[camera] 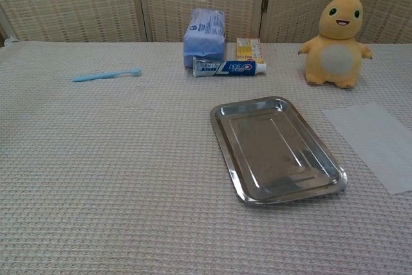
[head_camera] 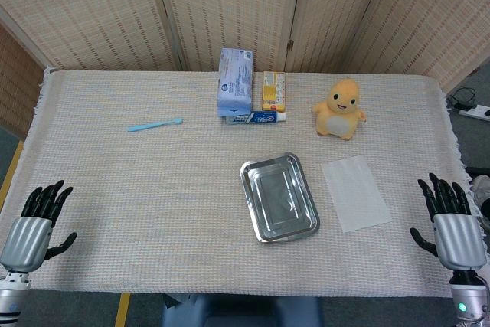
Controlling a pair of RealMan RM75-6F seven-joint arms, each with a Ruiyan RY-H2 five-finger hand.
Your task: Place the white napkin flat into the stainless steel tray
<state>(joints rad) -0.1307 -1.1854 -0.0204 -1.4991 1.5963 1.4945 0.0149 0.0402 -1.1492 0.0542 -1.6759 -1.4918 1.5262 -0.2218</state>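
Head view shows both hands parked at the near corners of the worktop (head_camera: 153,212), and neither has begun anything yet. The right hand (head_camera: 452,216) is held raised above the table at the near right edge, fingers spread apart and holding nothing; the left hand (head_camera: 34,220) mirrors it at the near left edge, fingers likewise apart and empty. Neither hand appears in the chest view.

Nearest the right hand lies the white napkin (head_camera: 356,193), flat on the woven cloth, slightly skewed, and just beside the stainless steel tray (head_camera: 279,197) on its right side, with a narrow strip of cloth showing between them. The tray is empty, lying at a slight angle near the middle of the worktop. Beyond the napkin stands a yellow plush toy (head_camera: 339,109); further back are a blue tissue pack (head_camera: 236,82), a small yellow box (head_camera: 273,90) and a toothpaste tube (head_camera: 256,117), and well off to the left a light blue toothbrush (head_camera: 155,124).

To my eye this is the very start: the napkin is untouched and the reach has not begun. The right hand is the obvious one to use, being much closer. The awkward part will be lifting a thin sheet that lies flush on a textured cloth; the fingers will likely need to pinch an edge or corner, perhaps the near one, without crumpling it. Then it needs carrying leftward a short way and lowering so it settles flat within the tray's rim rather than draped over it
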